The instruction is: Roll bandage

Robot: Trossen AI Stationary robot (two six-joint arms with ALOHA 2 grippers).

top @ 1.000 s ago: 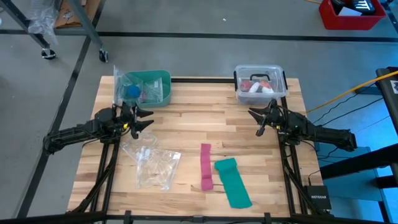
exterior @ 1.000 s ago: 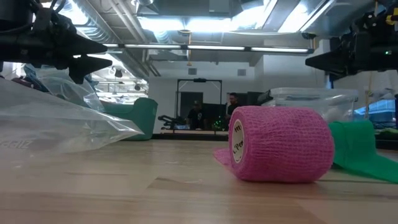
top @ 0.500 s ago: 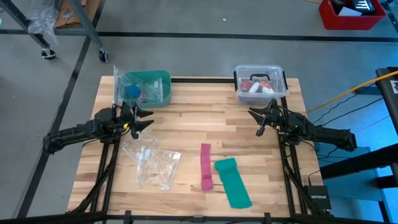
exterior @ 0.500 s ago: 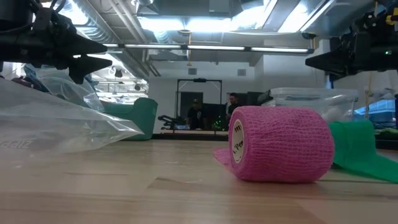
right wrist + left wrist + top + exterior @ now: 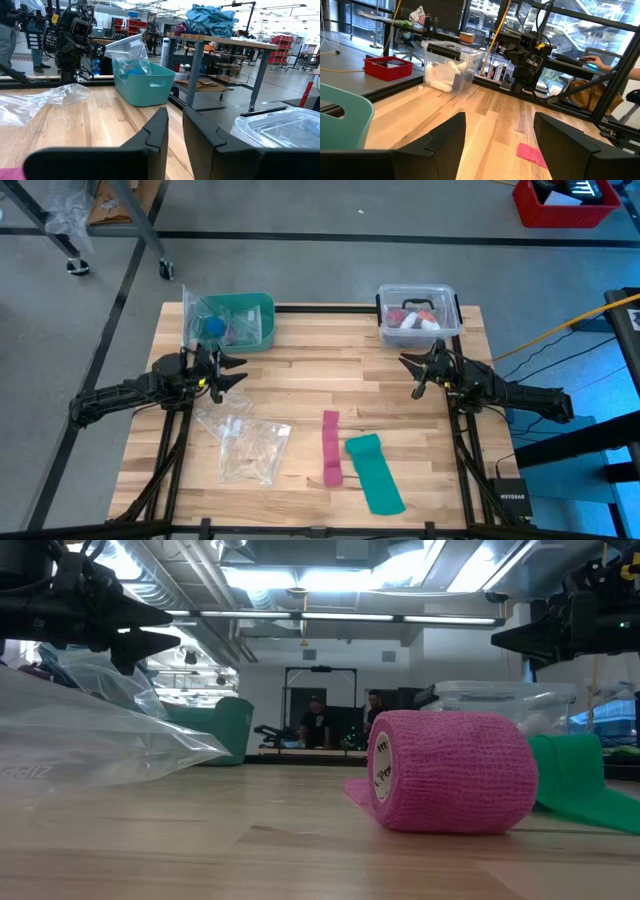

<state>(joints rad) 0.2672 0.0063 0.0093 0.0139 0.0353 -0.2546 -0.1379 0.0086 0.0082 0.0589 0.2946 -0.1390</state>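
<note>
A small bright blue thing shows inside a clear bag standing in the teal bin at the table's far left. It also shows as a blue patch in the right wrist view. My left gripper hovers open above the table just near of the bin, pointing toward the table's right edge. My right gripper hovers above the table's right side and points left, its fingers a narrow gap apart. Both are empty.
A pink bandage with a rolled near end and a wider teal-green bandage lie near the front edge. A crumpled clear bag lies front left. A clear lidded box stands far right. People show far behind the table.
</note>
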